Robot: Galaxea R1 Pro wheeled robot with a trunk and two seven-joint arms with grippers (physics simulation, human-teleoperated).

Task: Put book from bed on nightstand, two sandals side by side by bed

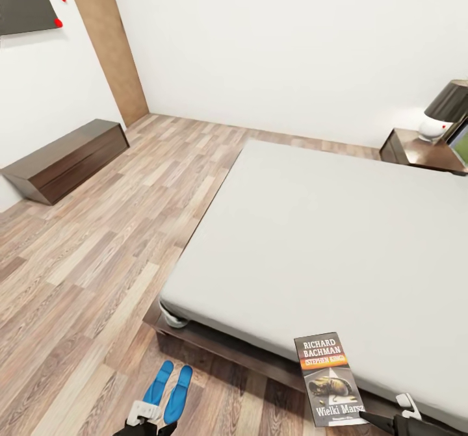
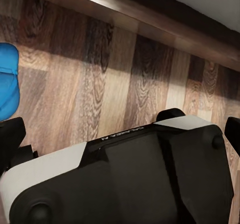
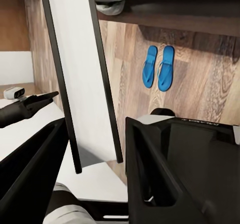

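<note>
Presently, the bed dominates the bedroom, its grey mattress bare. A nightstand stands at its far corner, carrying a lamp. A long bench sits against the left wall.

The book is held upright at the bed's near edge, cover toward the robot, title reading upright; its long axis runs up and down, leaning slightly. In the right wrist view the right gripper is closed on the book's lower end, a finger on each face.

The two sandals lie side by side on the floor just beside the bed's near edge, long axes parallel, pointing toward the frame. The left gripper hovers near them; its jaw state I cannot tell.

Risk, in my judgement: the grip takes only one end, so the thin book may pivot or slip during the carry to the far nightstand.
</note>
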